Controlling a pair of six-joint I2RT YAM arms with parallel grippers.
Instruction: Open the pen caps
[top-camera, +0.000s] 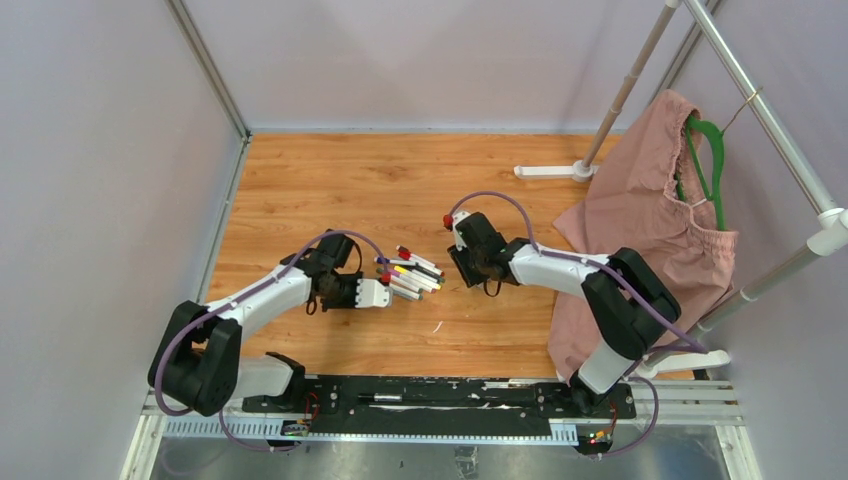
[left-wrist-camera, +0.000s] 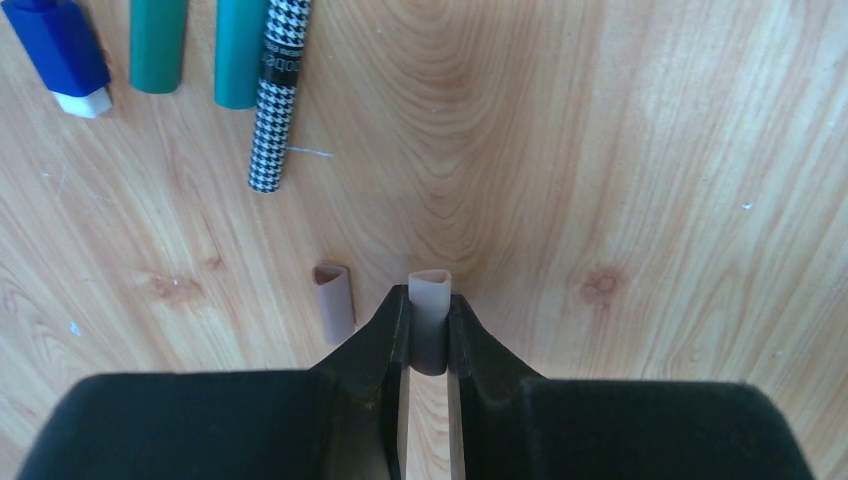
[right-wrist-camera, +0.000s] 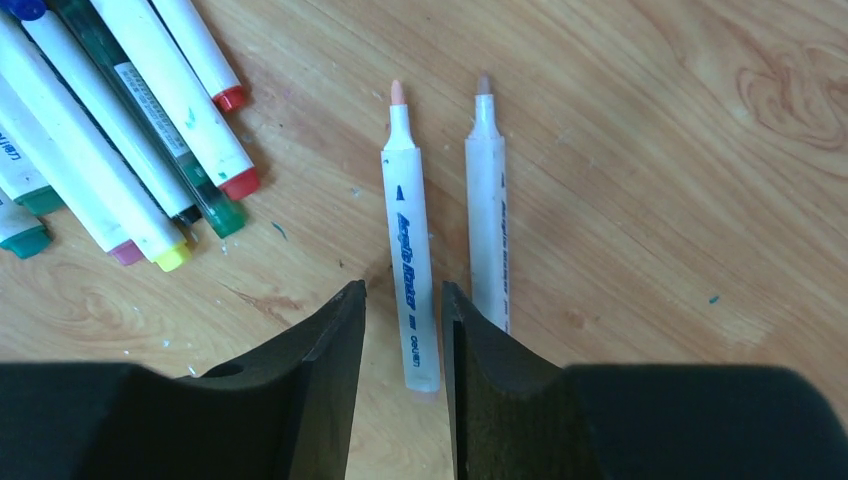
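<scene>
My left gripper (left-wrist-camera: 429, 312) is shut on a small greyish-beige pen cap (left-wrist-camera: 430, 295), held just above the wood. A second cap of the same kind (left-wrist-camera: 333, 305) lies loose to its left. My right gripper (right-wrist-camera: 403, 291) is open, and an uncapped white marker (right-wrist-camera: 410, 230) lies on the table between its jaws, touching neither. Another uncapped white marker (right-wrist-camera: 486, 220) lies beside it on the right. Several capped markers (right-wrist-camera: 130, 150) are piled at the upper left, with red (right-wrist-camera: 240, 183), yellow (right-wrist-camera: 172, 258) and green (right-wrist-camera: 228, 218) caps. From above, the pile (top-camera: 415, 272) sits between the left gripper (top-camera: 388, 293) and right gripper (top-camera: 463, 266).
A blue item (left-wrist-camera: 60, 45), two teal pens (left-wrist-camera: 157, 45) and a houndstooth-patterned pen (left-wrist-camera: 278, 95) lie ahead of the left gripper. A pink cloth (top-camera: 640, 220) on a green hanger hangs from a rack at the right. The rack's white foot (top-camera: 550, 171) rests on the table.
</scene>
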